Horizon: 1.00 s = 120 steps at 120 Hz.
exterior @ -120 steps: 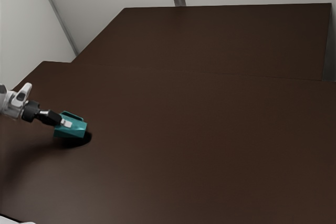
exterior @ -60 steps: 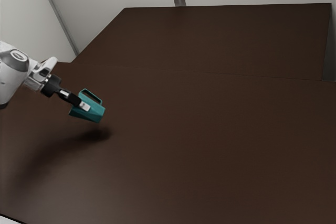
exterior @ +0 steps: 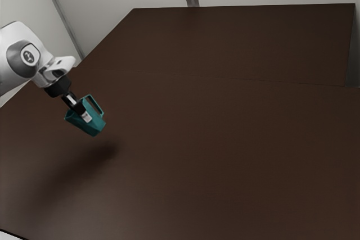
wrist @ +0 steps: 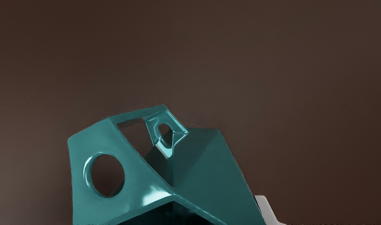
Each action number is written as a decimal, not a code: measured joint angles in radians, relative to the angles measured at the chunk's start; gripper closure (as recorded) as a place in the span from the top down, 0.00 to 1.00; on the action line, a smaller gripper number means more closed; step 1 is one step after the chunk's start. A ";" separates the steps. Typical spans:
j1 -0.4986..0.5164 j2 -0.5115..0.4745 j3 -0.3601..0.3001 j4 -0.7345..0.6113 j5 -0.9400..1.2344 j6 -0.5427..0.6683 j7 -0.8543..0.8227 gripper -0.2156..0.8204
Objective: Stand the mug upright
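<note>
Gripper clamped on mug, tilted above table. Righting apparently in hand; next move should level, then lower it.

We can read no words, brands or numbers. Up our arm from our hand, a round badge bears a small dark mark too small for us to make out.
</note>
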 joint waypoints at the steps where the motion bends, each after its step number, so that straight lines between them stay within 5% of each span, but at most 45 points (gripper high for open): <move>1: -0.001 -0.004 -0.001 -0.003 0.003 0.002 -0.004 0.03; 62: -0.016 -0.111 -0.168 -0.133 0.215 0.094 -0.292 0.03; 120: -0.044 -0.097 -0.236 -0.234 0.299 0.227 -0.551 0.03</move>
